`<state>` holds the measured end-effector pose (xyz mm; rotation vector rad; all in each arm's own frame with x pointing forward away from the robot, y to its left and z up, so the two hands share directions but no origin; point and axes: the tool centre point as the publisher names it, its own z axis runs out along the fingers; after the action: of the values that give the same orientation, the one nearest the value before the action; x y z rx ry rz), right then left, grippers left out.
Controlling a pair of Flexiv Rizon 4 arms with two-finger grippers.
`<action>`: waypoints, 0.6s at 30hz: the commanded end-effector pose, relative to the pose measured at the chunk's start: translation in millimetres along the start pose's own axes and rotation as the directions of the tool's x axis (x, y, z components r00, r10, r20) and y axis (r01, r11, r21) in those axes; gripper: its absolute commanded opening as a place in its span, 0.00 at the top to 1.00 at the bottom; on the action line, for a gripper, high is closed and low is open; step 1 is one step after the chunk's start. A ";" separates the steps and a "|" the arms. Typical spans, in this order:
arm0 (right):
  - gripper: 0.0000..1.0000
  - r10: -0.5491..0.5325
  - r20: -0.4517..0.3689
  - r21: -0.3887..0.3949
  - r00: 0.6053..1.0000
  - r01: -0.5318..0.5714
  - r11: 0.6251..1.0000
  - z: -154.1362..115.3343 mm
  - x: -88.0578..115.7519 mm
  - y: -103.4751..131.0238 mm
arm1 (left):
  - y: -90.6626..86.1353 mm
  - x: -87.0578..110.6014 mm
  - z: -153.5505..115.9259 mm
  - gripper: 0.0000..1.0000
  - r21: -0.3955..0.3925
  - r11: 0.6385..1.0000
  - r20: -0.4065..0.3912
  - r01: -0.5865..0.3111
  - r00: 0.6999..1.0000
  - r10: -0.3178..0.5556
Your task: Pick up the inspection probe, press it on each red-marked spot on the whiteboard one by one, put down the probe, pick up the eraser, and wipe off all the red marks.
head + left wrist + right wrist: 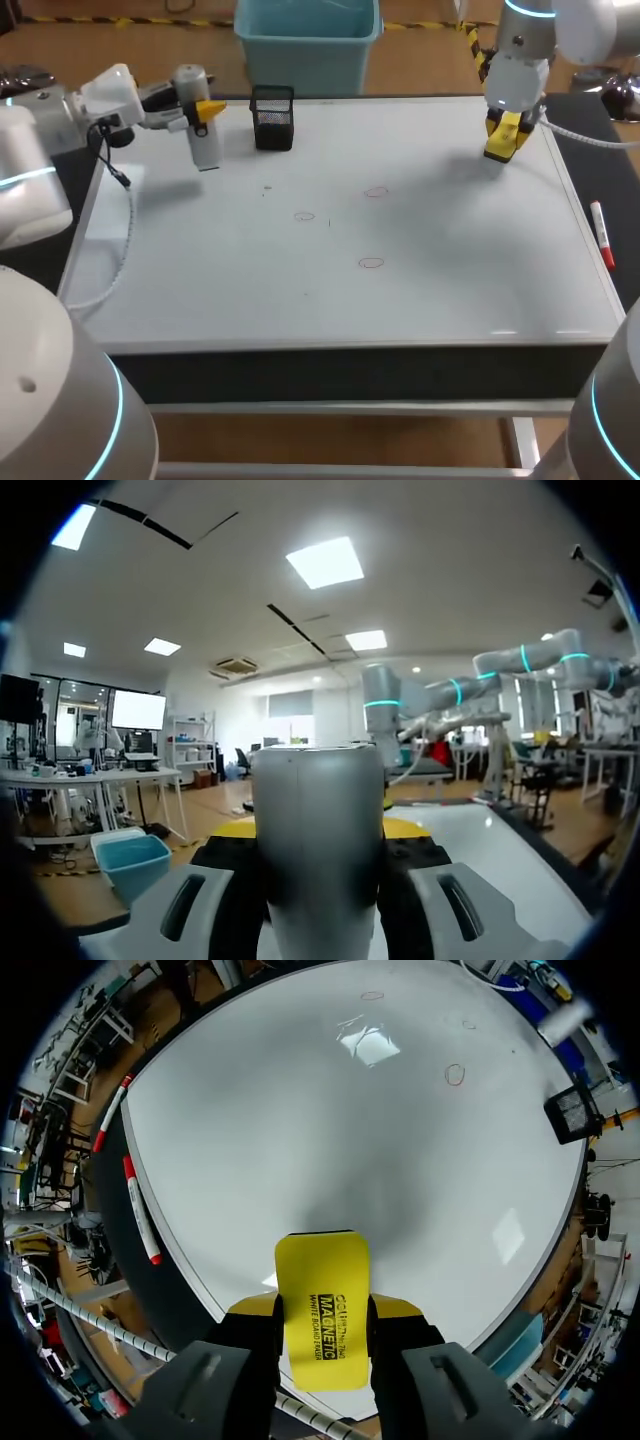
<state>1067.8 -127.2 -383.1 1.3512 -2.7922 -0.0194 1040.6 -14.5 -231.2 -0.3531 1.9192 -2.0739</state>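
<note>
The inspection probe point(200, 128), a pale grey cylinder, hangs upright above the whiteboard's point(450, 250) far left corner, with my left gripper point(206, 109) shut on it. The left wrist view shows the probe point(320, 850) filling the gap between the yellow-tipped fingers point(405, 827). My right gripper point(503, 140) hovers over the far right of the board, shut on the yellow eraser point(500, 137); the eraser point(322, 1310) sits clamped between its fingers point(398, 1308). Three faint red circles mark the board: one point(376, 192), another point(305, 216), a third point(371, 263).
A black mesh pen holder point(272, 117) stands at the board's far edge, just right of the probe. A red-capped marker point(602, 232) lies off the board's right edge on the dark table border; the right wrist view shows two markers point(140, 1210) there.
</note>
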 end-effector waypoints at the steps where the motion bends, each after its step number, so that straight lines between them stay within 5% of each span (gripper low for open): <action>1: 1.00 -0.002 -0.003 0.002 1.000 0.002 1.000 -1.8 0.5 -0.4 | -2.5 -8.5 -7.4 1.00 -0.007 1.000 -0.006 0.003 1.000 -0.003; 18: 1.00 -0.002 -0.003 0.002 1.000 0.002 1.000 -1.8 0.5 -0.4 | 5.8 -21.6 -48.5 1.00 -0.064 0.995 0.146 0.071 0.987 -0.061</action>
<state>1067.8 -127.2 -383.1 1.3513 -2.7923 -0.0194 1053.0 37.8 -247.0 -0.5007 1.9085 -2.0141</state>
